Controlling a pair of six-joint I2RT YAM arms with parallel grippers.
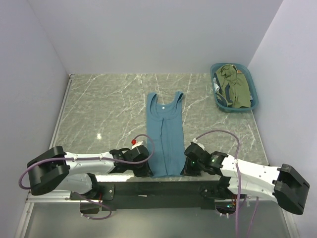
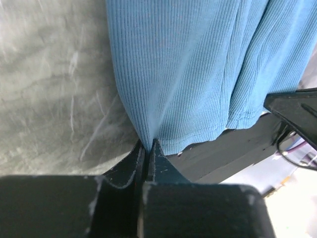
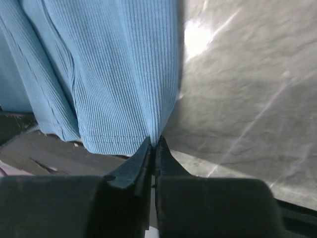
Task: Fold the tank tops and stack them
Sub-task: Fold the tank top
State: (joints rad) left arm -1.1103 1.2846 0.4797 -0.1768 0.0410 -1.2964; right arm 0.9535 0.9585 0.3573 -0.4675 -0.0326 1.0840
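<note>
A teal-blue tank top (image 1: 164,134) lies flat in the middle of the table, both sides folded in to a narrow strip, straps at the far end. My left gripper (image 1: 147,171) is shut on its near left hem corner (image 2: 148,141). At the near right hem corner (image 3: 154,139) my right gripper (image 1: 185,168) pinches the cloth, jaws shut. An olive-green tank top (image 1: 237,85) is bunched in the basket at the far right. A striped top does not show clearly.
The teal plastic basket (image 1: 219,101) stands at the far right corner against the wall. A black bar (image 1: 163,186) runs along the table's near edge, just under the hem. White walls close in on three sides.
</note>
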